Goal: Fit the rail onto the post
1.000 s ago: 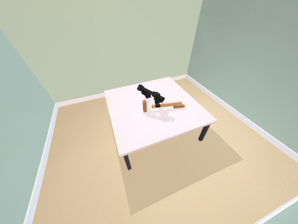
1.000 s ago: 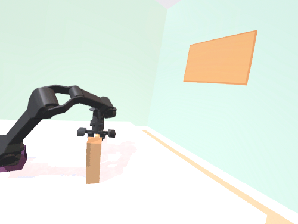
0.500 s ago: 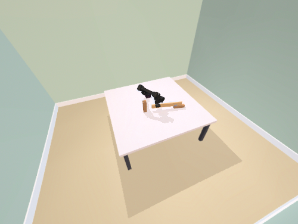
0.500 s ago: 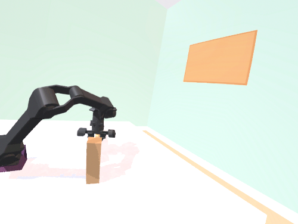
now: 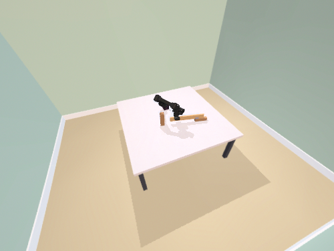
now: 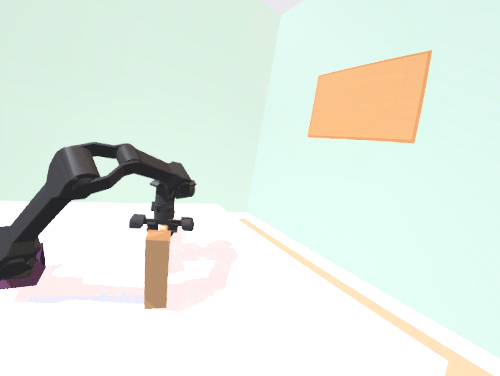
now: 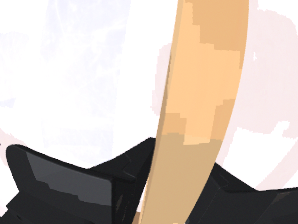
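Hand (image 5: 177, 118) (image 6: 162, 227) (image 7: 168, 147) clamped on rail (image 5: 188, 117) (image 7: 205, 75) near its post-side end; post (image 5: 162, 119) (image 6: 157, 272) just beyond, apart from rail.

Plain walls enclose the room. In the top view a pale sage-green wall (image 5: 133, 50) stands at the far side, a darker grey-green wall (image 5: 284, 67) at the right and a blue-green one (image 5: 23, 133) at the left. A pale baseboard (image 5: 90, 111) runs along their foot, above a tan floor (image 5: 83, 200). A white-topped table (image 5: 150, 147) (image 6: 300, 340) stands on dark legs (image 5: 143, 181), two of them showing at its near side, and throws a broad shadow (image 5: 200, 190) across the floor. In the exterior view a flat orange panel (image 6: 370, 100) with a thin darker edge hangs on the pale mint wall at the right. Light falls brightly, washing the tabletop nearly to white.
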Available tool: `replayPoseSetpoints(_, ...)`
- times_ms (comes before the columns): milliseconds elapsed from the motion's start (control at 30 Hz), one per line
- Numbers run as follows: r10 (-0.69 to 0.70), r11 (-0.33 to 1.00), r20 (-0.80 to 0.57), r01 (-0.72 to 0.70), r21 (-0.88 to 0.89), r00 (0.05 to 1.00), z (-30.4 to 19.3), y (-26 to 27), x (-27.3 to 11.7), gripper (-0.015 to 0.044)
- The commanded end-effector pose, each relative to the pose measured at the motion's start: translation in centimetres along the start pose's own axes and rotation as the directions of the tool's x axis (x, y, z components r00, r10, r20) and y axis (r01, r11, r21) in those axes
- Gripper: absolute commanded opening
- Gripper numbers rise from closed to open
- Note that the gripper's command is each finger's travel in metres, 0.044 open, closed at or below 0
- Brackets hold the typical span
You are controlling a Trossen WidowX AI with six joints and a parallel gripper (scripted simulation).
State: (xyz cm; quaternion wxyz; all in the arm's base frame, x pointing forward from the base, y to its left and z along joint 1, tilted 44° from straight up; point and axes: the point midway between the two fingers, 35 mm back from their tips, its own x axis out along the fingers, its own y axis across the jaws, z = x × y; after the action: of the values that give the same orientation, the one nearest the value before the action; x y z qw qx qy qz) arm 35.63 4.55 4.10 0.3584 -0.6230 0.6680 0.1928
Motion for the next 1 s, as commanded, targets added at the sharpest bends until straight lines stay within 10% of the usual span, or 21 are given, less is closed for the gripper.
replayPoseSetpoints(0,-0.001,1.0,0.005,0.001,-0.002,1.0,0.16,0.06,-0.2,0.0)
replayPoseSetpoints(967,-0.001,1.0,0.005,0.001,-0.002,1.0,0.27,0.06,-0.02,0.0)
